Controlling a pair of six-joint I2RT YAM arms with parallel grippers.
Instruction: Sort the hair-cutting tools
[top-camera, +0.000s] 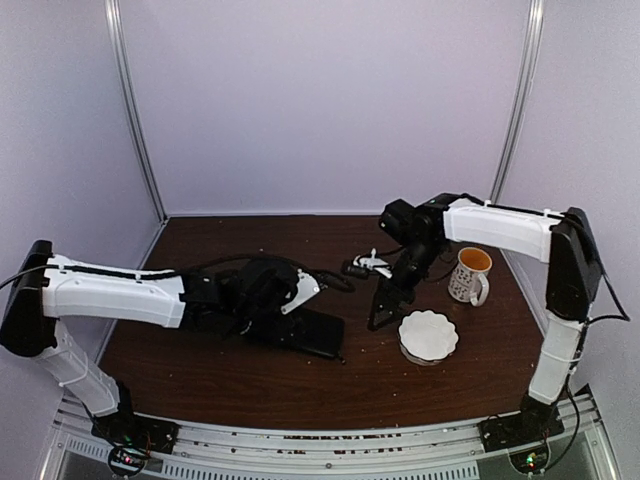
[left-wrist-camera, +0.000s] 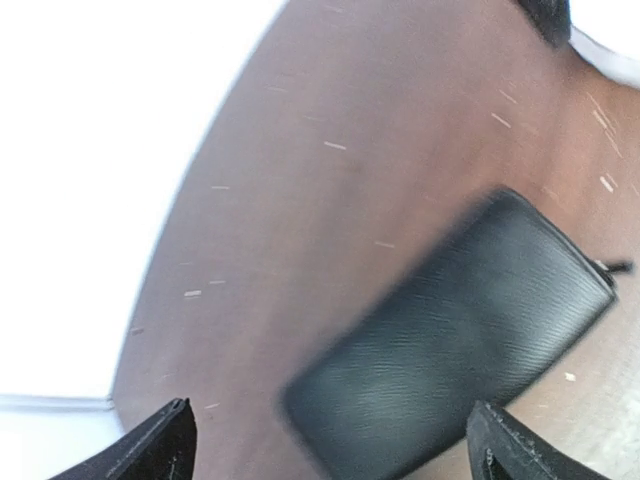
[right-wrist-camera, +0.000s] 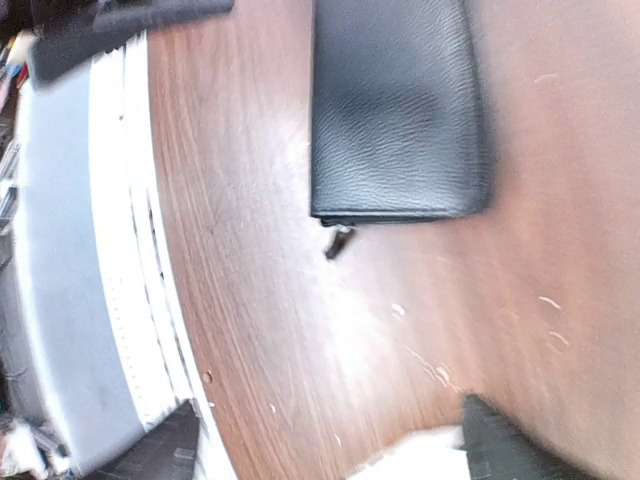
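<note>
A small cluster of dark and silvery pieces (top-camera: 367, 267) behind the right gripper is part of the right arm itself. My right gripper (top-camera: 383, 312) points down just left of the white scalloped bowl (top-camera: 428, 336). In the right wrist view this gripper (right-wrist-camera: 325, 452) is open and holds nothing, with bare table between its fingers. My left gripper (top-camera: 290, 300) hovers over the flat black zip case (top-camera: 305, 332). In the left wrist view that gripper (left-wrist-camera: 335, 442) is wide open, one end of the case (left-wrist-camera: 455, 335) below it.
A patterned mug (top-camera: 470, 274) stands right of the right arm's wrist. The case (right-wrist-camera: 400, 110) and its zip pull (right-wrist-camera: 338, 241) show in the right wrist view, with the bowl's rim (right-wrist-camera: 410, 462) at the bottom. The table's front rail (right-wrist-camera: 120, 250) runs along the left.
</note>
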